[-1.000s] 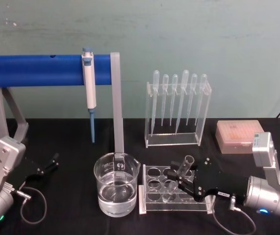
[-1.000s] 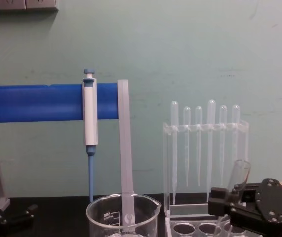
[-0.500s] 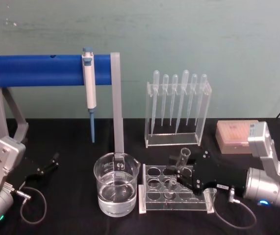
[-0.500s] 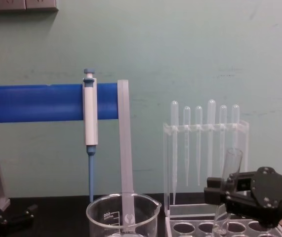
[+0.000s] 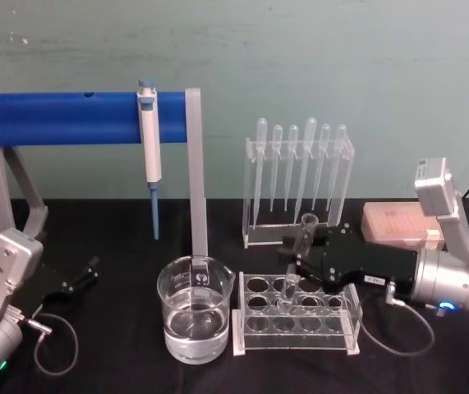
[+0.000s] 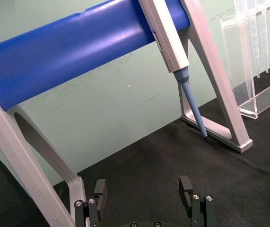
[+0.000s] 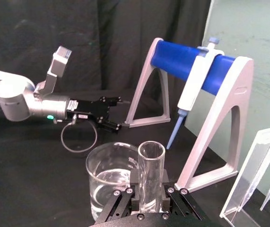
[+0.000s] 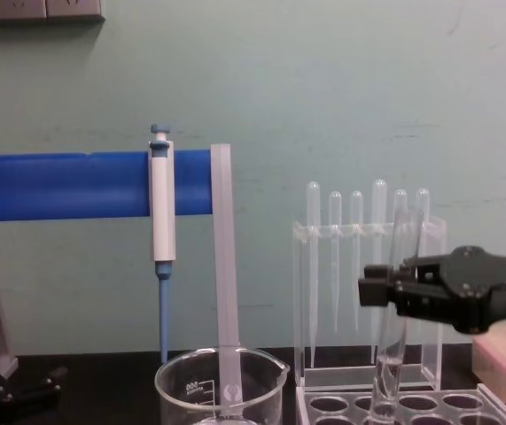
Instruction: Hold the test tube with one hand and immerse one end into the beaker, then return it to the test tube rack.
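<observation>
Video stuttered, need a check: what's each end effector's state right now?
Left end effector: open, holding nothing.
Right end effector: shut on the test tube, at the rack.

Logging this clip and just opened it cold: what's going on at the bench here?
The right gripper has its jaws shut on the test tube, holding it tilted with its rounded end just at the top of the test tube rack. The beaker of clear liquid stands left of the rack, untouched. The left gripper is parked, jaws open, at the far left.
</observation>
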